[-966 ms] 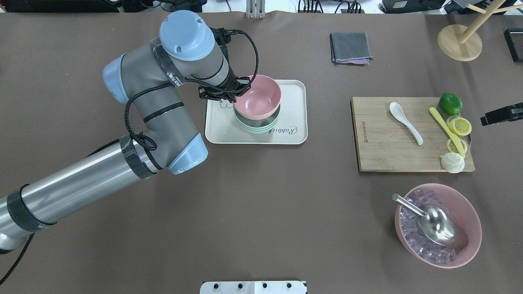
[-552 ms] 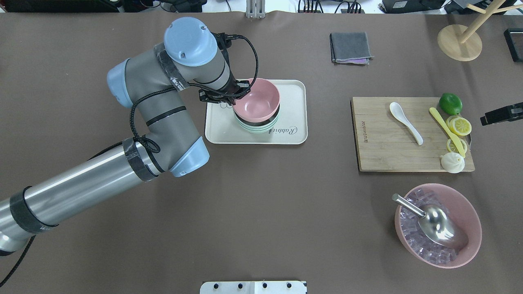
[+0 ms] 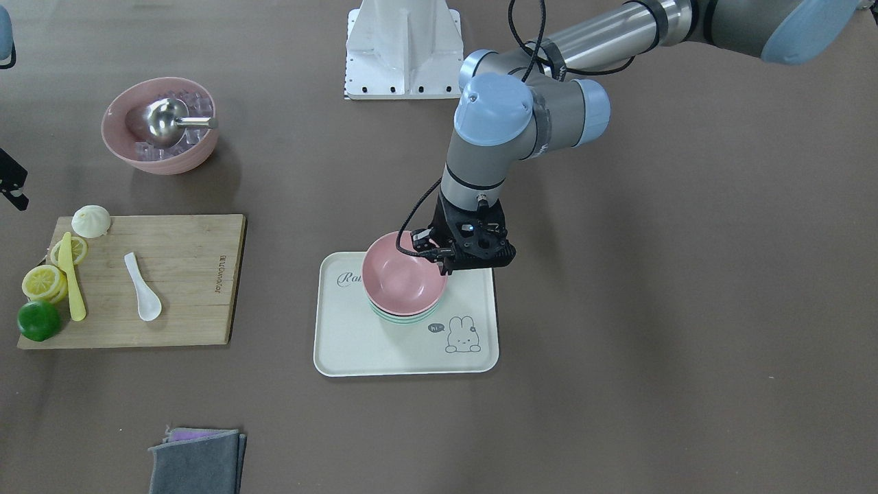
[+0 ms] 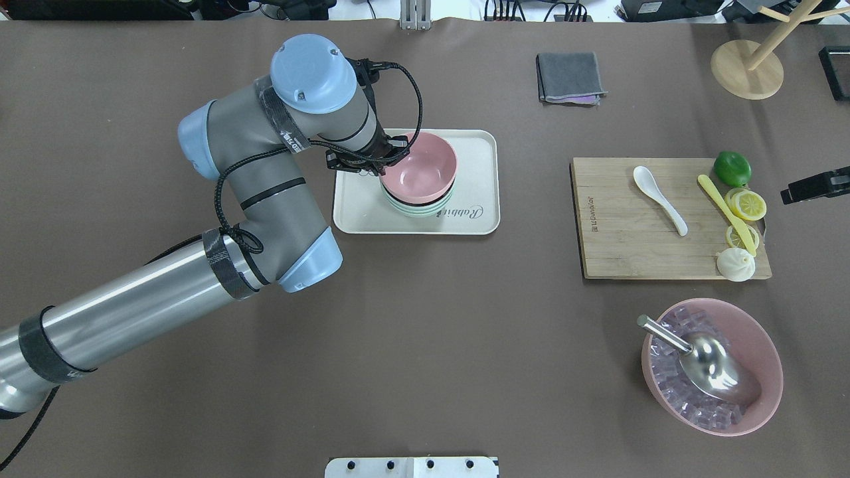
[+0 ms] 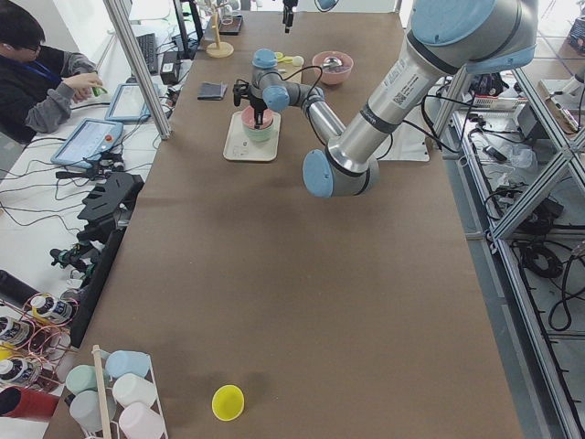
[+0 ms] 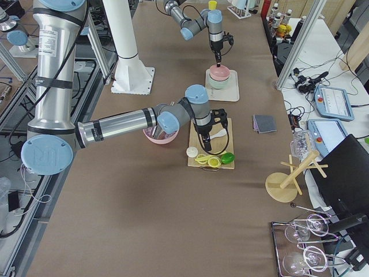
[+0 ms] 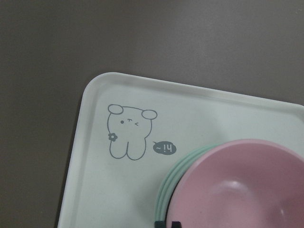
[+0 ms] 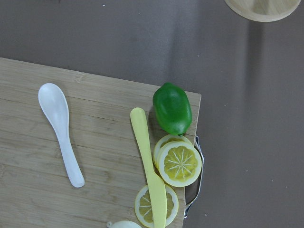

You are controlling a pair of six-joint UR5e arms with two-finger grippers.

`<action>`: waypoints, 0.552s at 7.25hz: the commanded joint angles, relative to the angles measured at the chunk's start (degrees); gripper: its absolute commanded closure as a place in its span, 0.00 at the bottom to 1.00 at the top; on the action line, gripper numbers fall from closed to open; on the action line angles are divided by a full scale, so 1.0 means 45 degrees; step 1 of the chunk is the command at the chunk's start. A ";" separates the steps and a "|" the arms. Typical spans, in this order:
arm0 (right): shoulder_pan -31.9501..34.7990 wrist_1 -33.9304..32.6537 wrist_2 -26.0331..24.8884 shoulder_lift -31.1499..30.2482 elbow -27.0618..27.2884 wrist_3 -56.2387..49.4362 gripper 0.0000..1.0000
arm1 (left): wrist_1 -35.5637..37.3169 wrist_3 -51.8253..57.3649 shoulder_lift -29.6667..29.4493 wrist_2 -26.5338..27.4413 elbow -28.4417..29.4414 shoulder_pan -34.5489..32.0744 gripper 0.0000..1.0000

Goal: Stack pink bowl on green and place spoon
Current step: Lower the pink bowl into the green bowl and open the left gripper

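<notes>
Pink bowl [image 4: 420, 166] sits nested on the green bowls [image 4: 415, 207] on the cream tray [image 4: 478, 149], left of the desk's middle, and from the overhead and front views it looks level in the stack. My left gripper [image 4: 384, 166] is at its left rim, fingers set across the wall with one inside and one outside, narrowed onto that rim as far as I can judge; the wrist view shows only a dark fingertip at the edge. I take the bowl to be light, rigid and glossy, so a rim pinch like this one suits it, though the smooth wall could slip or drag the bowl sideways if I pull away crooked. Stacking looks about done. What's left is the spoon [image 8: 61, 137], which lies flat on the wooden board [image 4: 617, 252] well off to the right, scoop toward the far side, with a yellow knife [image 4: 724, 212] just beside it but apart. It looks small, hard, slick and probably brittle, so I'd take it across the short handle near the scoop, squarely. My right gripper [image 4: 797, 191] hangs off the board's right edge and I cannot tell how wide it is open
</notes>
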 commanded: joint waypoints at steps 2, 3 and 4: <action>0.0000 0.0000 0.0000 0.0000 0.0000 0.0000 0.00 | -0.0146 -0.0093 -0.0020 0.0351 0.0064 0.0143 1.00; 0.0000 0.0000 0.0000 0.0000 0.0000 0.0000 0.00 | -0.0146 -0.0093 -0.0020 0.0351 0.0084 0.0143 1.00; 0.0000 0.0000 0.0000 0.0000 0.0000 0.0000 0.00 | -0.0184 -0.0093 -0.0020 0.0370 0.0161 0.0143 1.00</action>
